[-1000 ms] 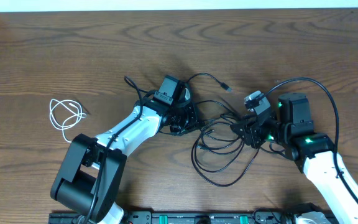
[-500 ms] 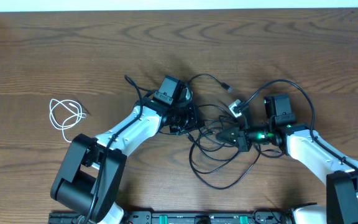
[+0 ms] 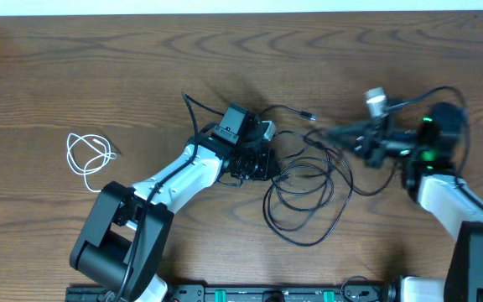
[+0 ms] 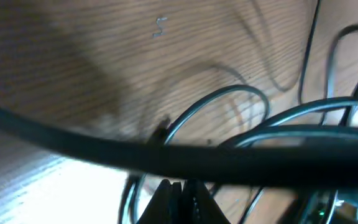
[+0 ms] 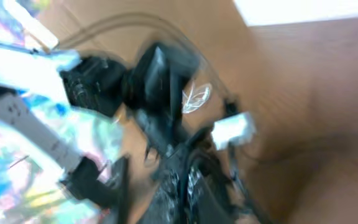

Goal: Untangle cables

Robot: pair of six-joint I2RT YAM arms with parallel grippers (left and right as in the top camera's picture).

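Swung up and rightward, the right claw (image 3: pixel 346 136), blurred, is closed, perhaps gripping the black cables (image 3: pixel 304 180); left claw (image 3: pixel 262 164) sits closed among them.

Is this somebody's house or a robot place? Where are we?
Most likely a robot lab or workshop, not a home. A left arm and a right arm work at a wooden table, with black cables tangled between them and a white cable coiled off to the side.

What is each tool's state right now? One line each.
Left tool: closed among the black cables; grip unclear.
Right tool: closed; blur hides any grip.
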